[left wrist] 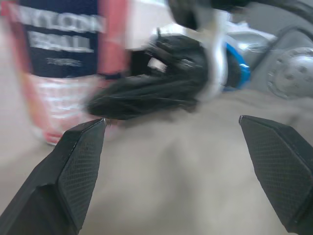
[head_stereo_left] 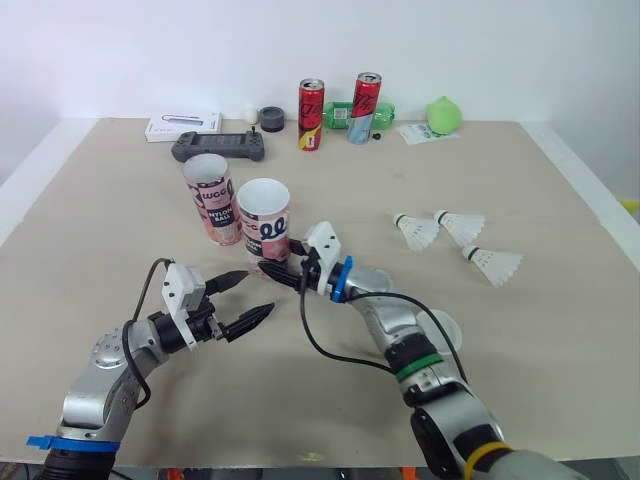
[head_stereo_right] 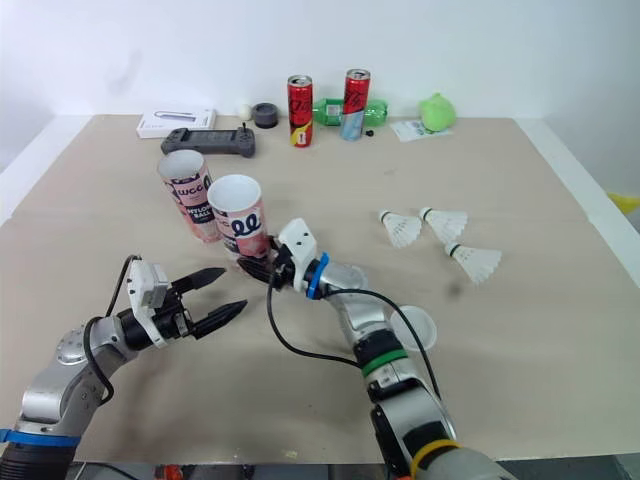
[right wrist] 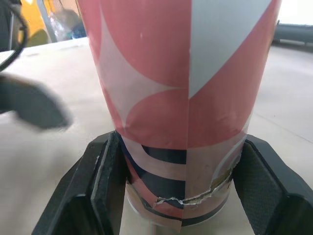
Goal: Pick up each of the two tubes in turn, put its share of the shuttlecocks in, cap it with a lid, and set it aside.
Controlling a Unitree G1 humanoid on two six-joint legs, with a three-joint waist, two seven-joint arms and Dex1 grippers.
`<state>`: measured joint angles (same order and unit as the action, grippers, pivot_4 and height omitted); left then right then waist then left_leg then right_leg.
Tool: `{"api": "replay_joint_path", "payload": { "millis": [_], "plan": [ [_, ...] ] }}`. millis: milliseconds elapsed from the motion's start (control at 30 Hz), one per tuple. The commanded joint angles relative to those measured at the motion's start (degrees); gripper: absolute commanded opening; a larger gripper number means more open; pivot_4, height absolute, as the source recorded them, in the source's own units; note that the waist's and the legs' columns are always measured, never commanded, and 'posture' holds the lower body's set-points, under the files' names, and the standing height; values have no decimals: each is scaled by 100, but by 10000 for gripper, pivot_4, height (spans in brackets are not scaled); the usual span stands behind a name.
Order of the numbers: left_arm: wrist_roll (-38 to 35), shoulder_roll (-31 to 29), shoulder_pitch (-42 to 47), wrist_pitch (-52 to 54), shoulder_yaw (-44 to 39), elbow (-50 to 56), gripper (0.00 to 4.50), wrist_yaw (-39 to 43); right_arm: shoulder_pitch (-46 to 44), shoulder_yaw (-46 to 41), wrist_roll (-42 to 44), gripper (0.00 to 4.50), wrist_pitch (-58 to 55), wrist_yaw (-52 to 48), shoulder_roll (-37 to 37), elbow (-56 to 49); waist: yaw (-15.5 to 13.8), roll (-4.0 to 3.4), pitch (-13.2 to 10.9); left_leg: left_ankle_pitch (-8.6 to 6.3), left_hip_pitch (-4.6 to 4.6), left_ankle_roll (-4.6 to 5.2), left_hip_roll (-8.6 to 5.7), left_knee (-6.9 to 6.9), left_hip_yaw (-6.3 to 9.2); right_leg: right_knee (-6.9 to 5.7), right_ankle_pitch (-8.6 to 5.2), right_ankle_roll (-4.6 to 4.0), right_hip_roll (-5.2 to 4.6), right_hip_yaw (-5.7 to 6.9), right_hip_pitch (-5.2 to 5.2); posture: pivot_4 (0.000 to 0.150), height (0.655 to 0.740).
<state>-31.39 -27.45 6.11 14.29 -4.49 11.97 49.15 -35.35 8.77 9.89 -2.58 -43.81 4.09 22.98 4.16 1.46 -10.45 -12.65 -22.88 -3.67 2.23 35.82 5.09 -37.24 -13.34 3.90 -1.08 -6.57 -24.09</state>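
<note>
Two pink-and-white tubes stand upright with their tops open, the far tube [head_stereo_left: 211, 198] and the nearer tube [head_stereo_left: 264, 224]. My right gripper [head_stereo_left: 278, 270] is at the nearer tube's base [right wrist: 181, 161]. One black finger [right wrist: 105, 186] presses each side of it, and the tube stands on the table. My left gripper [head_stereo_left: 258, 293] hovers open just left of the right gripper, with nothing between its fingertips [left wrist: 83, 147]. Three white shuttlecocks [head_stereo_left: 416, 231] [head_stereo_left: 461, 226] [head_stereo_left: 493, 264] lie to the right. A white lid [head_stereo_right: 415, 327] lies partly under my right forearm.
Along the back edge are two red cans [head_stereo_left: 311, 114] [head_stereo_left: 365, 107], a green bottle [head_stereo_left: 345, 113], a grey game controller [head_stereo_left: 218, 147], a white box [head_stereo_left: 183, 125], a small black round item [head_stereo_left: 272, 119] and a green ball [head_stereo_left: 443, 115]. The table edge [head_stereo_left: 575, 160] runs along the right.
</note>
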Motion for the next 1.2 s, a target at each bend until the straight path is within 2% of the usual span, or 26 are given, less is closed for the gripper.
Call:
{"api": "replay_joint_path", "payload": {
  "millis": [33, 167, 267, 400, 567, 767, 933, 1067, 1200],
  "plan": [
    [-4, 87, 440, 22, -108, 62, 45000, -259, 442, -681, 509, 32126, -664, 367, 457, -1740, -39, 0, 0, 0, -6, -1, -5, 6, 4, 0, 0, 0, -3, 1, 0, 1500, 7400],
    [169, 380, 1131, 7, 238, -331, 45000, -316, 1374, -1700, 880, 32126, -1471, 1076, 1119, -3374, -87, 0, 1, 0, -10, -1, -29, 15, 6, 2, -2, 3, -24, 2, 5, 1500, 7400],
    [352, 853, 1795, -69, 685, -855, 45000, -208, 2123, -2664, 935, 32126, -1746, 1656, 1537, -4028, -157, -1, 1, 0, -10, -1, -36, 20, 9, 5, -4, 7, -28, 2, 10, 1500, 7400],
    [625, 1585, 2639, -238, 1252, -1615, 45000, 2, 2913, -4033, 857, 32126, -1514, 2487, 1722, -4034, -178, -2, 1, 0, -19, 0, -50, 41, 12, 9, 1, 11, -37, 2, 18, 1500, 7400],
    [722, 2324, 3232, -373, 1728, -2249, 45000, 466, 3517, -5136, 1009, 32126, -1160, 2983, 1725, -3600, -115, -13, 8, -4, -10, 7, -52, 48, -4, 12, -11, 43, -36, -17, 21, 1500, 7400],
    [789, 2547, 3251, -326, 2044, -2309, 45000, 929, 3638, -5369, 976, 32126, -511, 3160, 1706, -2479, 15, -28, 13, 2, 37, 30, -50, 44, -27, 10, -17, 74, -29, -44, 52, 1500, 7400],
    [738, 2332, 2849, -75, 2122, -1831, 45000, 1065, 3417, -5435, 1176, 32126, -87, 3266, 1739, -1449, 62, -36, 18, 8, 62, 39, -59, 49, -45, 12, -21, 67, -29, -82, 76, 1500, 7400],
    [752, 2199, 2707, 22, 2067, -1614, 45000, 1002, 3442, -5333, 1261, 32126, 58, 3222, 1772, -1219, 57, -34, 17, 13, 61, 44, -64, 51, -52, 14, -17, 74, -28, -96, 81, 1500, 7400],
    [761, 2159, 2663, 26, 1990, -1566, 45000, 893, 3560, -5274, 1329, 43780, 145, 3214, 1735, -1266, 39, -37, 19, 13, 55, 44, -70, 53, -52, 23, -17, 75, -28, -107, 84, 1500, 7400]
  ]
}}
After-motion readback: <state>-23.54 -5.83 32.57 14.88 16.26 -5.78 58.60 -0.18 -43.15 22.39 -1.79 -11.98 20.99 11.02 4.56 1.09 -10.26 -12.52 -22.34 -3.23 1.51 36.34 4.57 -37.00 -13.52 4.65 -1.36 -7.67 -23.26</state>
